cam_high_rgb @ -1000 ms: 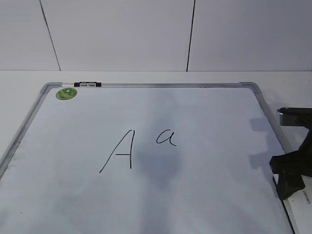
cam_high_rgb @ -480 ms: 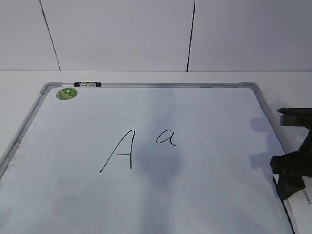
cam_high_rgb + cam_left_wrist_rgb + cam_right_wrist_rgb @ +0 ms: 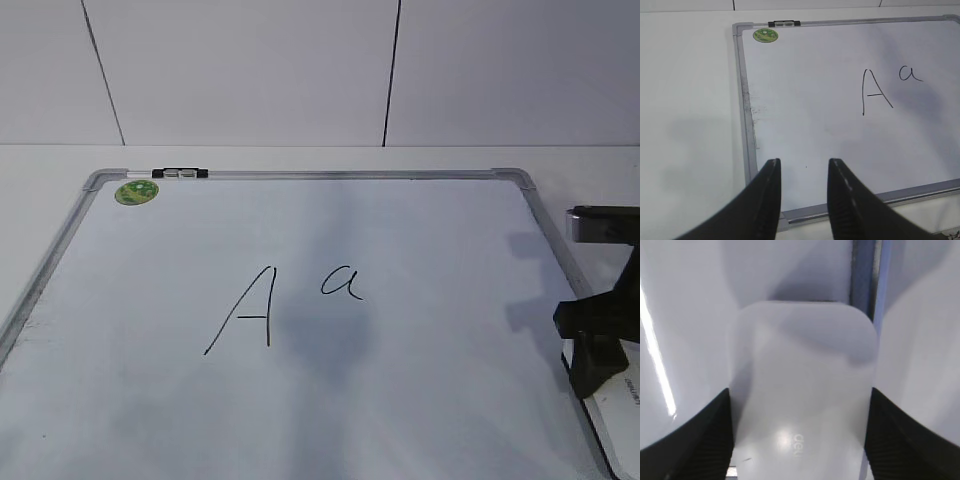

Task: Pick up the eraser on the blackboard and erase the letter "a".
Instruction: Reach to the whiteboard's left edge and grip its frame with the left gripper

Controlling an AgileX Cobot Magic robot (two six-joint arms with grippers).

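Exterior: blackboard (image 3: pixel 60 262) on the desk (image 3: pixel 40 165); letter "a" (image 3: pixel 342 283) mid-board, right of capital "A" (image 3: pixel 243 310). Right gripper (image 3: pixel 597 352) over the eraser (image 3: pixel 620 405) at near right edge. Left wrist: left gripper (image 3: pixel 804 192) narrow, empty. Right wrist: fingers (image 3: pixel 707 432) flank the eraser (image 3: pixel 802 390), contact unclear. Risk: an uncentred squeeze lets it slip; wiping wide smears the "A".

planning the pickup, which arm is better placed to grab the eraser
Right. The right hand already straddles the eraser, fingers on either side. The left hand hovers over the blackboard at its opposite corner, holding nothing.
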